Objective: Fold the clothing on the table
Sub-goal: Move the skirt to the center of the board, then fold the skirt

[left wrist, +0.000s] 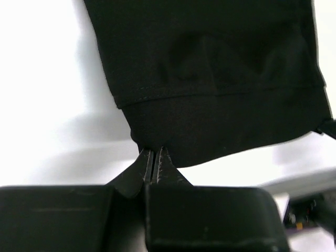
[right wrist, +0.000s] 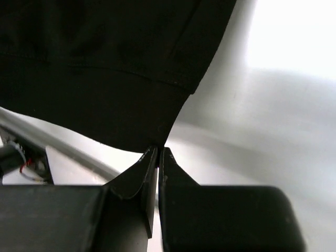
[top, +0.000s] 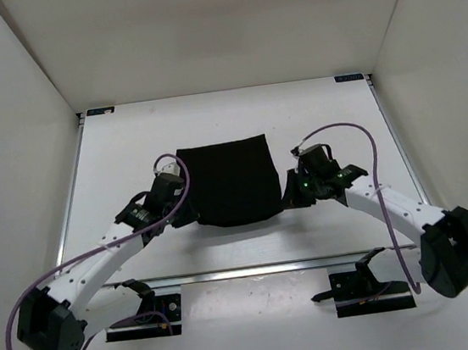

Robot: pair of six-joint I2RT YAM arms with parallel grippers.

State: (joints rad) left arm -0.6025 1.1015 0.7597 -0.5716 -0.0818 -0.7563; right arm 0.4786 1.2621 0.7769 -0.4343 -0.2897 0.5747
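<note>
Seen from above, the two near corners of the clothing (top: 228,184) are hidden under the left claw (top: 179,217) and right claw (top: 291,193). In both wrist views the fabric runs off the top edge, the desk (left wrist: 47,105) is a washed-out blur, and wired parts (left wrist: 307,215) at the near edge are too blurred to name.

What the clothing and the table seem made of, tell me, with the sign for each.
The clothing: soft fabric, matte black, possibly a knit; it sags and creases, and a stitched hem line shows in both wrist views. The table: hard, smooth board with a matte white finish, material beneath unclear; its near rail looks like bare silvery metal.
</note>
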